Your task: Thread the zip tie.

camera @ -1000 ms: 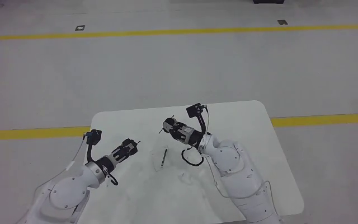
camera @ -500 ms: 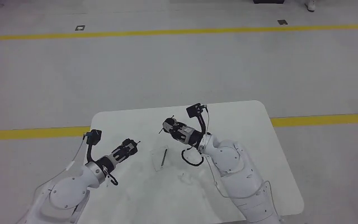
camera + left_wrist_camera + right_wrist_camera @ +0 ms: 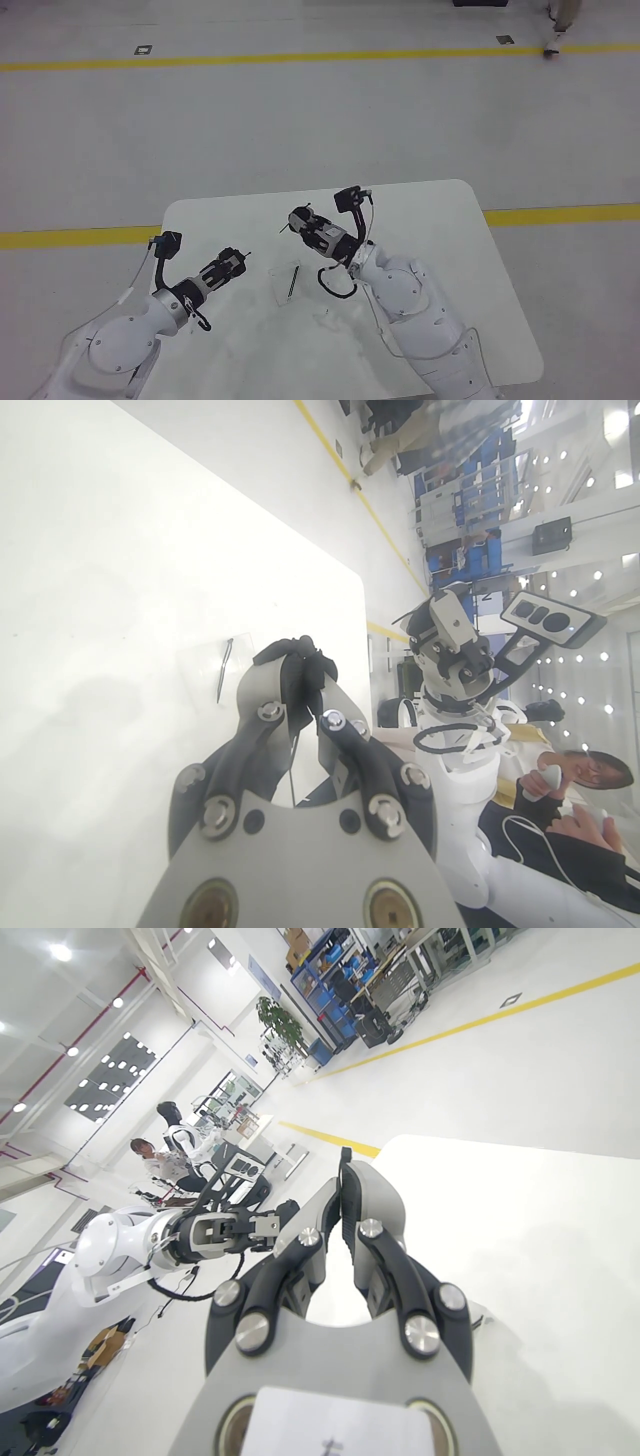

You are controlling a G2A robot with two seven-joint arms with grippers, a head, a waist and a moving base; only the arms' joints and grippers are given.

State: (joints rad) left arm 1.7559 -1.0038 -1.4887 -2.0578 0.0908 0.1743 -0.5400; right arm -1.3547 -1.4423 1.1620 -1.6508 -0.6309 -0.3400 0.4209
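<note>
a spare black zip tie (image 3: 292, 280) is seen lying on the white tabletop (image 3: 440, 215), just below centre of the top view, touched by neither arm. the fingers of the left gripper (image 3: 239, 258) and right gripper (image 3: 296, 219) are pressed shut, each pinching a thin black zip tie.

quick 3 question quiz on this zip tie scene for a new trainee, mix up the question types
1. True or false: the zip tie lies on the table, and neither gripper touches it.
2. Multiple choice: how does the right gripper stand? A) wide open B) shut, its pads pressed together C) shut round a cup
3. Fill in the gap: in its own wrist view the left gripper is ____ (open or shut).

Key: 1 false; 2 B; 3 shut.
</note>
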